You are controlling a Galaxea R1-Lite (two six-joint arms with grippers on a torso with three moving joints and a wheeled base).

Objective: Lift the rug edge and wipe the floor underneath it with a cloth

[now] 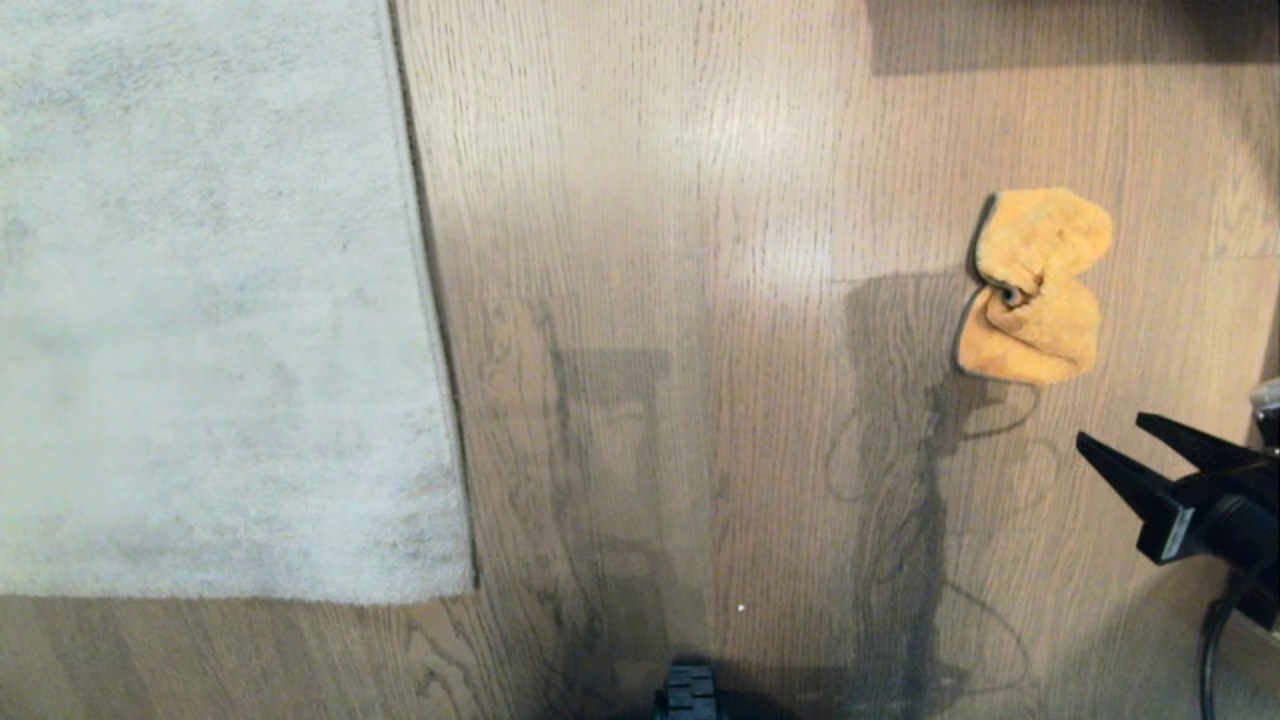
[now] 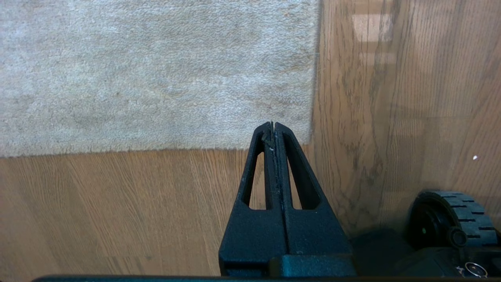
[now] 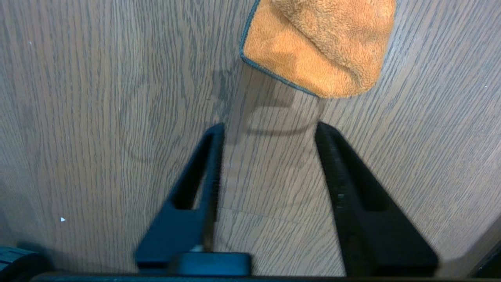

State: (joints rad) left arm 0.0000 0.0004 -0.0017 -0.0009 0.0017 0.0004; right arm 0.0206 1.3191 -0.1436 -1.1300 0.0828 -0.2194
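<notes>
A pale grey rug (image 1: 200,300) lies flat on the left, its straight rug edge (image 1: 425,300) running along the brown wood floor (image 1: 680,300). The crumpled orange cloth (image 1: 1035,288) rests on the floor at the right. My right gripper (image 1: 1108,432) hangs open just short of the cloth (image 3: 317,43), apart from it, with bare floor (image 3: 117,117) between the fingers (image 3: 213,135); in its wrist view the right gripper (image 3: 269,129) holds nothing. My left gripper (image 2: 273,124) is parked short of the rug's near corner (image 2: 309,137), shut and empty.
The robot's black base (image 1: 686,692) shows at the bottom of the head view, and a black wheel (image 2: 450,223) sits near the left arm. A dark shadow band (image 1: 1070,35) crosses the far right. A black cable (image 1: 1215,640) hangs by the right arm.
</notes>
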